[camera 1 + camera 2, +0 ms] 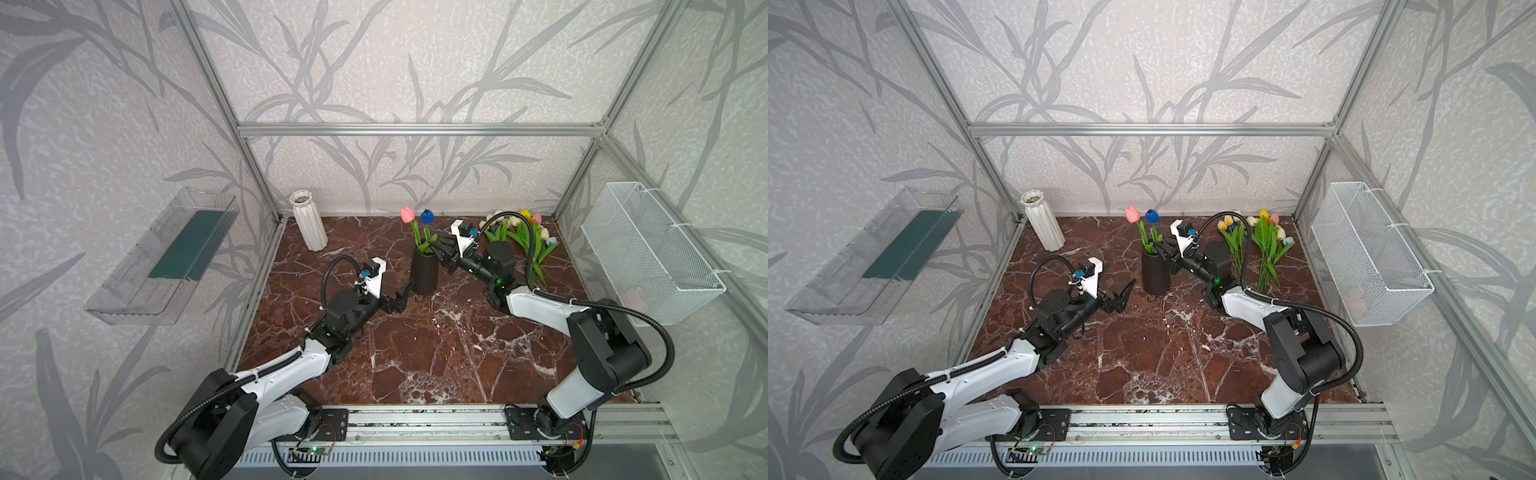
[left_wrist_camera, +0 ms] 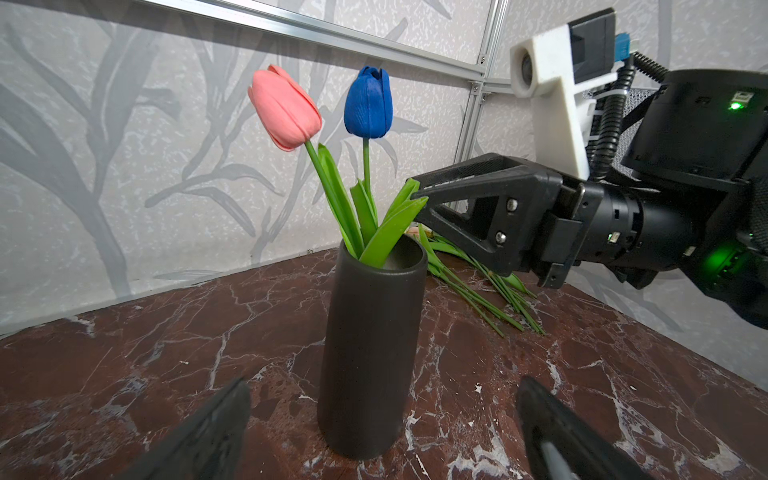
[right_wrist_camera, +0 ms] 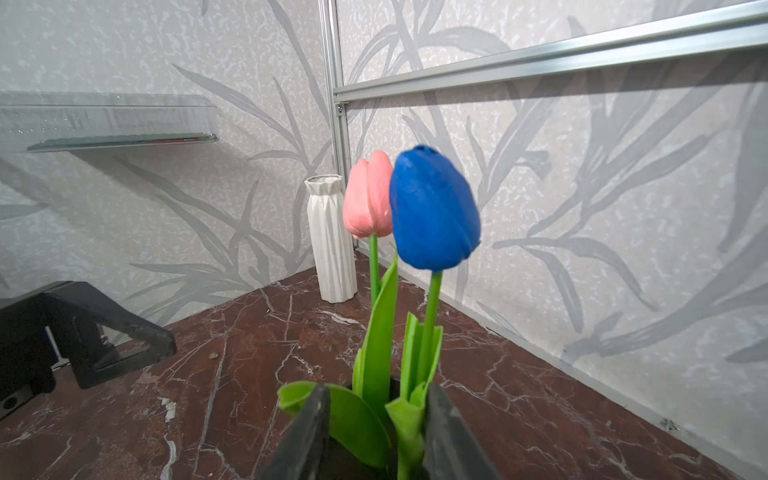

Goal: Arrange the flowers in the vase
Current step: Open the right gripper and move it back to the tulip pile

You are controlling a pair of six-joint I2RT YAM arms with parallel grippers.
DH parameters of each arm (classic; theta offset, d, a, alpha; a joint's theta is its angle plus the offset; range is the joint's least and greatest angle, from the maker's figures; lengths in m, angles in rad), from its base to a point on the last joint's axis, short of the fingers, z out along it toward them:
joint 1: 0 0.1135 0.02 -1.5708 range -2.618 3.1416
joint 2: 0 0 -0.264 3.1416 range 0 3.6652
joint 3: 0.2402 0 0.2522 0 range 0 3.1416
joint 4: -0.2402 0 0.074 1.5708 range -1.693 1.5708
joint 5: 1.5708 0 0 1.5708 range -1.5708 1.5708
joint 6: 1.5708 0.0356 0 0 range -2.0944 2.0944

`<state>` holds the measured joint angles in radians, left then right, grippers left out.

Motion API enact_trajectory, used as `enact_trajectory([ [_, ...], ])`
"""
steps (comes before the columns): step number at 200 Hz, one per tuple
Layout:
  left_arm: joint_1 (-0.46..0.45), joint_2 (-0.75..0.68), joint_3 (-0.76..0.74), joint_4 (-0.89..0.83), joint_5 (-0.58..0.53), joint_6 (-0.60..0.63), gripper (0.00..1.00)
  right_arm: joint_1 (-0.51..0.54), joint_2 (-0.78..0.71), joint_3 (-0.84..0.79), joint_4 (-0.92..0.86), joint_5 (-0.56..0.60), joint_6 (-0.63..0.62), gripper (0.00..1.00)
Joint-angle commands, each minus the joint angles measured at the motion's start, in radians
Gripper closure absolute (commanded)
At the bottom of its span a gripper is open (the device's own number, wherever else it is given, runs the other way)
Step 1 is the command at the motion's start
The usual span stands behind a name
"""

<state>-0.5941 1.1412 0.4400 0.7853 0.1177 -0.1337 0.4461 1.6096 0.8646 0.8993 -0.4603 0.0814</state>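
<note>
Right wrist view is the useful one: the right hand [image 3: 376, 415] is parked at the mouth of the vase [image 2: 372, 345], jaws part-way apart with the lower leaves of the blue tulip [image 3: 434, 208] sitting loose between them. I'd call it open and not pinching anything. That one and the pink tulip [image 2: 284, 110] both stand in the vase, stems down inside. The vase is mid-desk, toward the back. The rest of the flowers [image 1: 525, 239] lie in a pile in the back right corner of the desk [image 1: 415, 353], just beside the right arm. Meanwhile the left hand [image 1: 400, 297] is spread wide and about level with the vase mouth, just beside the vase on its near-left side, not touching it as far as I can tell. My read is that this is the let-go step for the blue tulip. To do it well I'd open the jaws wider first. Then I'd back out slowly along the line the hand points, so a finger doesn't hook a leaf and drag the stem out or tip that tall narrow vase. Looks like the left hand is well placed to steady it if it wobbles. Plenty of stems left to fetch, so the task looks early. Over in the back left corner the white vase [image 1: 308, 222] stands well apart, not in play as far as I can judge.
</note>
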Motion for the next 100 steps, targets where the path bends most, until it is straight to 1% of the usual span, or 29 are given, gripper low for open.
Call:
enact_trajectory([
  [1,0.007,-0.034,-0.002,0.011,0.004,-0.004,0.01,0.005,-0.105,-0.011,-0.028,0.034,-0.01,0.56],
  [13,0.007,-0.048,-0.003,0.005,0.003,0.001,0.0,0.004,-0.156,0.0,-0.102,0.055,-0.016,0.54],
  [21,0.007,-0.061,-0.003,0.0,0.006,0.006,0.0,0.002,-0.194,0.003,-0.141,0.097,-0.016,0.54],
  [32,0.007,-0.08,-0.003,-0.012,0.008,0.015,0.01,-0.007,-0.242,0.003,-0.205,0.15,-0.013,0.49],
  [57,0.007,-0.114,-0.009,-0.026,0.022,0.043,0.0,-0.076,-0.323,0.024,-0.37,0.242,0.037,0.47],
  [67,0.006,-0.117,-0.011,-0.029,0.038,0.06,0.0,-0.112,-0.331,0.053,-0.49,0.297,0.054,0.45],
  [77,0.005,-0.109,-0.009,-0.036,0.057,0.074,0.01,-0.155,-0.32,0.109,-0.644,0.361,0.076,0.45],
  [87,0.005,-0.095,-0.006,-0.04,0.073,0.081,0.01,-0.204,-0.291,0.163,-0.799,0.413,0.093,0.47],
  [100,0.003,-0.07,-0.003,-0.039,0.09,0.079,0.0,-0.27,-0.227,0.238,-0.99,0.452,0.112,0.5],
])
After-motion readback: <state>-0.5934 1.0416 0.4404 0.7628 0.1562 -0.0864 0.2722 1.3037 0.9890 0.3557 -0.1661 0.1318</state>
